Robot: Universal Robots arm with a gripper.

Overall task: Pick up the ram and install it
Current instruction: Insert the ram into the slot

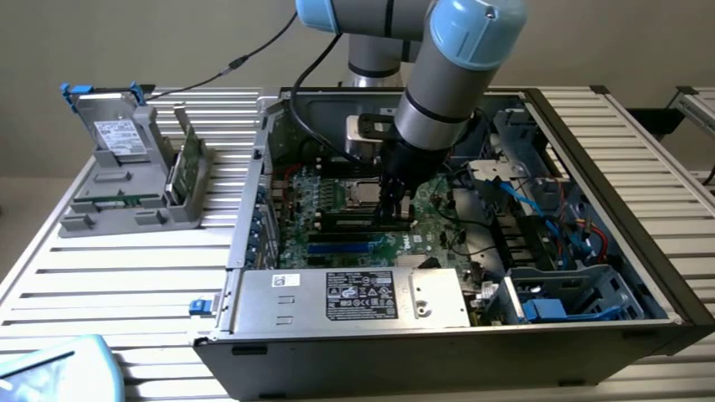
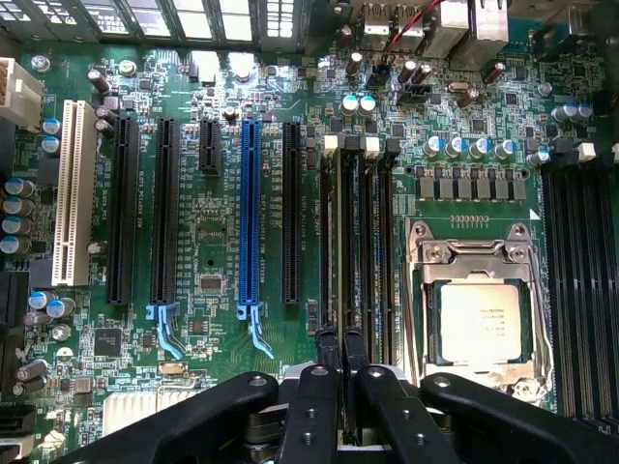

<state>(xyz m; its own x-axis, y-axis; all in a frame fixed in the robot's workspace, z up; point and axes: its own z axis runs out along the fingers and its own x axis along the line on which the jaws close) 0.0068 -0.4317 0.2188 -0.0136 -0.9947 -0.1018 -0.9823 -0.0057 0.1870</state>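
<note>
The ram (image 2: 340, 251), a thin dark stick seen edge-on, stands on its long edge along the black memory slots (image 2: 375, 251) beside the processor socket (image 2: 481, 319), pinched in the gripper (image 2: 340, 352).

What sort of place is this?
Probably a robotics lab or test bench: an open computer case sits on a slatted metal table, beside a grey rack of spare parts, with a robot arm reaching in.

Robotics lab: opened computer case (image 1: 447, 364) on slatted metal bench (image 1: 112, 276).
</note>
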